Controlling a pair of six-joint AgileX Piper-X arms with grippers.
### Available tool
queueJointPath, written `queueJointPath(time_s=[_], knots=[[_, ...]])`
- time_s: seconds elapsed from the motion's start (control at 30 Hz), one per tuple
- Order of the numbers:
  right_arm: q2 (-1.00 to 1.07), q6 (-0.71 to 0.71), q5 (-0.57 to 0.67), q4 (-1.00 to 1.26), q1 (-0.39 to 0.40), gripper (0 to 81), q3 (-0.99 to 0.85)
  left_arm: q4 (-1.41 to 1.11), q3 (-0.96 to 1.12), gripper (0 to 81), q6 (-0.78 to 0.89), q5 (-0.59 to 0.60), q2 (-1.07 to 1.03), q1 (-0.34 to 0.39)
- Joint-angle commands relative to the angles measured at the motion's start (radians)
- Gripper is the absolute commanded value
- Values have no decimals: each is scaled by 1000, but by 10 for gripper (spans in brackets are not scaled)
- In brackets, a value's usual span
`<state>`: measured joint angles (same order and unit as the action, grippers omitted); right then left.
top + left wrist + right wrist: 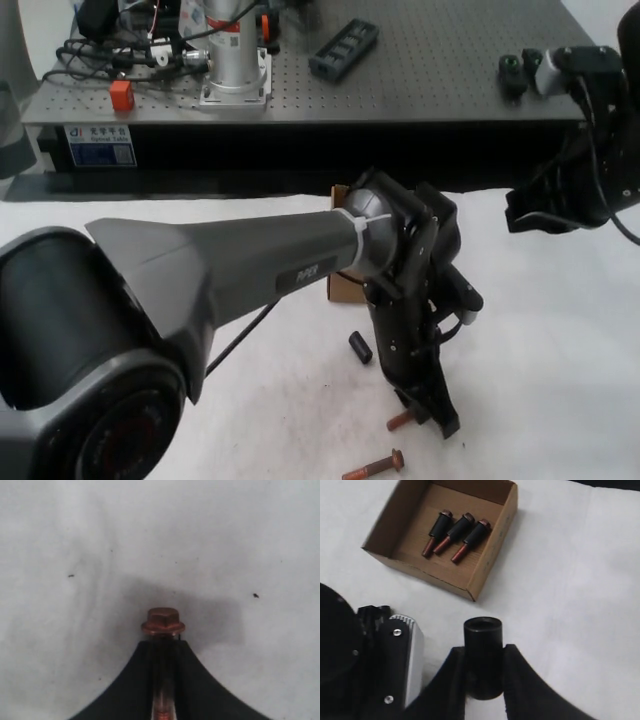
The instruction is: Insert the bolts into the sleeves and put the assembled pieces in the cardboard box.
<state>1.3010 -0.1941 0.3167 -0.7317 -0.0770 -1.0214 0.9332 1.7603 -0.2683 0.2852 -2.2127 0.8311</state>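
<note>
Left wrist view: claw (164, 646) tight on bolt (163, 622), head outward; right claw (484, 654) on sleeve (483, 635).

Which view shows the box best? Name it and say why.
Right wrist view: the box shows whole and open from above, three assembled pieces lying inside. In the high view just its corner peeks out behind the left arm. The left wrist view faces a bolt instead.

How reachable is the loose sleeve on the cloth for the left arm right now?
Probably no: the sleeve lies near the left gripper with nothing between, but that gripper is shut on a bolt.
</note>
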Motion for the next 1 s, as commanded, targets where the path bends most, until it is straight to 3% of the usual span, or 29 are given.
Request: queueJointPath(time_s=[0.0, 0.13, 0.27, 0.37, 0.5, 0.63, 0.73, 0.97], knots=[[35, 9, 28, -40, -2, 13, -64, -10, 12, 6, 7, -1, -38, 19], [-58, 28, 58, 48, -4, 13, 42, -30, -30, 6, 120, -19, 84, -37], [-206, 79, 108, 138, -4, 13, 197, -260, -235, 6, 290, -4, 314, -143], [-282, 153, 231, 194, 16, 13, 321, -589, -459, 6, 421, 144, 496, -221], [-309, 252, 458, 371, 114, 13, 482, -1072, -725, 6, 677, 356, 661, -283], [-289, 392, 461, 611, 269, 13, 550, -1426, -858, 6, 925, 443, 688, -284], [-257, 498, 423, 761, 346, 13, 550, -1504, -891, 6, 988, 482, 688, -284], [-196, 627, 329, 984, 386, 13, 550, -1512, -892, 6, 1009, 500, 688, -284]])
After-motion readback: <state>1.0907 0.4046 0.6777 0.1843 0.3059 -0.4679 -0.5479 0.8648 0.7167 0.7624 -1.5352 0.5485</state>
